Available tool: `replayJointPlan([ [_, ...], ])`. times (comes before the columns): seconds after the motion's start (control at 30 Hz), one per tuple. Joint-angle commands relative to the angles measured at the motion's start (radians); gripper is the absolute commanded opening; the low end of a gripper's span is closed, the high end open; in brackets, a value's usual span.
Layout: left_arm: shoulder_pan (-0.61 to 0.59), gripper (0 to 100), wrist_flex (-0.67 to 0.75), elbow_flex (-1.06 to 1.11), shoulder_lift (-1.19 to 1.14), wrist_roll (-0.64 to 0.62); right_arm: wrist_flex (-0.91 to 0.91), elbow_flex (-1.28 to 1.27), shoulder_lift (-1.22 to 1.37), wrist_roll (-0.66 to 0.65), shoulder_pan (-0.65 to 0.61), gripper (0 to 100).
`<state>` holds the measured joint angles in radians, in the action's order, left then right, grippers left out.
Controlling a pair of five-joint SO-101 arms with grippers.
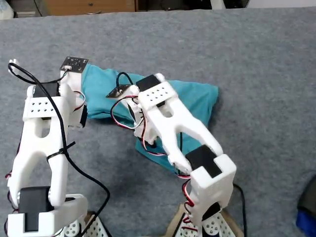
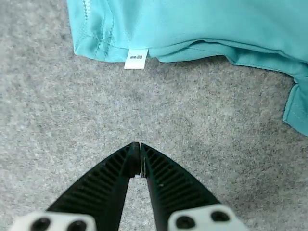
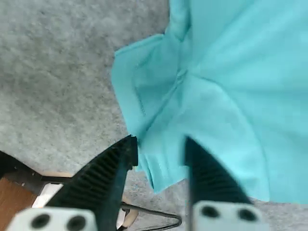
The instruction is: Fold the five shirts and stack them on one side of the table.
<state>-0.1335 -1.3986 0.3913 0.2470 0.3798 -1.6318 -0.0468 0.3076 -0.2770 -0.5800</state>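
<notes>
A single teal shirt [image 1: 197, 96] lies crumpled on the grey table cover [image 1: 256, 59], left of the middle. My left gripper [image 2: 137, 146] is shut with nothing in it, low over bare grey cover, a short way from the shirt's hem [image 2: 192, 29] and its white label [image 2: 136, 58]. My right gripper [image 3: 161, 150] is open above the shirt [image 3: 226, 86], and a folded edge of teal cloth lies between its black fingers [image 3: 124, 155]. In the high view the left arm [image 1: 47, 123] stands at the shirt's left edge and the right arm [image 1: 173, 118] reaches over its middle.
A dark blue thing [image 1: 307, 210] sits at the table's right edge. Wooden furniture [image 1: 89, 6] runs behind the far edge. An arm's wooden base [image 3: 14, 202] and a black cable [image 3: 154, 221] lie near the front. The cover to the right of the shirt is open.
</notes>
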Motion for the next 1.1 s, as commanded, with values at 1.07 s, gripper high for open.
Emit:
replayJointPlan([
  [1.07, -0.008, 2, 0.003, -0.003, 0.041, -0.006, 0.482, -0.562, -0.064, -0.261, -0.07, 8.6],
])
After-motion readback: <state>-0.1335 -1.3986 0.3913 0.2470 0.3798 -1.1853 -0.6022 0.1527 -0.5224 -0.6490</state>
